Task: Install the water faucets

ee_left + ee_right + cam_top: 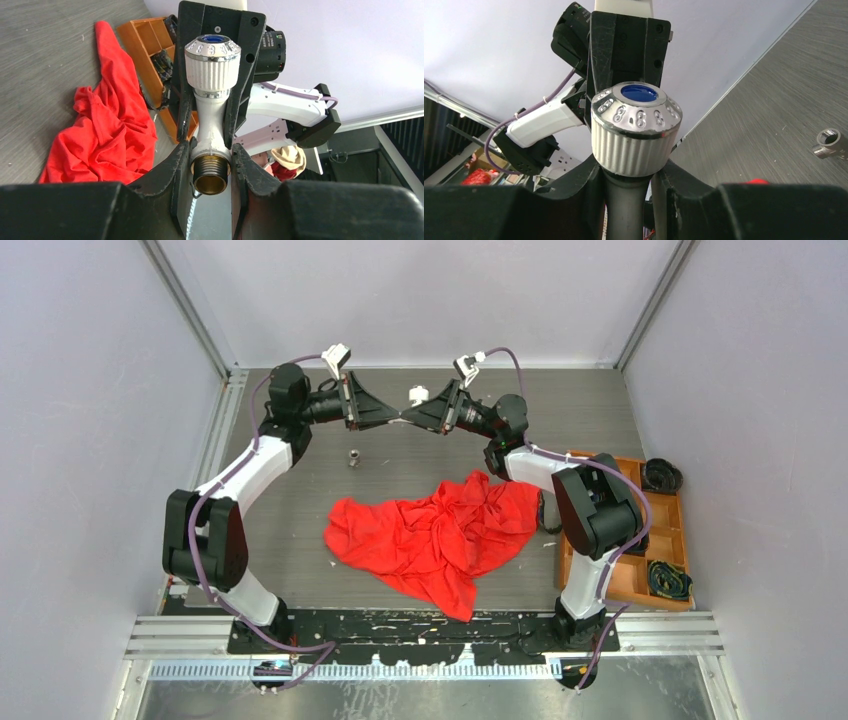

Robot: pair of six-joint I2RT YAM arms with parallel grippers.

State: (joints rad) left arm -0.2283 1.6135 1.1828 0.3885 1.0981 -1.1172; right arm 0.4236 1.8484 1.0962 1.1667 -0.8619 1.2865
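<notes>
The white plastic faucet (419,395) is held in the air over the back middle of the table, between both grippers. In the left wrist view its ribbed, blue-marked knob (212,65) points away and its brassy threaded tip (210,175) faces the camera. My left gripper (210,152) is shut on the white collar just behind the thread. My right gripper (629,177) is still part open around the stem under the knob (636,125). In the top view the left gripper (396,420) and right gripper (410,418) meet tip to tip. The small grey metal fitting (353,457) stands alone on the table (828,142).
A crumpled red cloth (435,535) lies mid-table, in front of the grippers. An orange compartment tray (640,585) with black coiled parts (668,578) sits at the right edge, beside my right arm. Grey walls enclose the table on three sides.
</notes>
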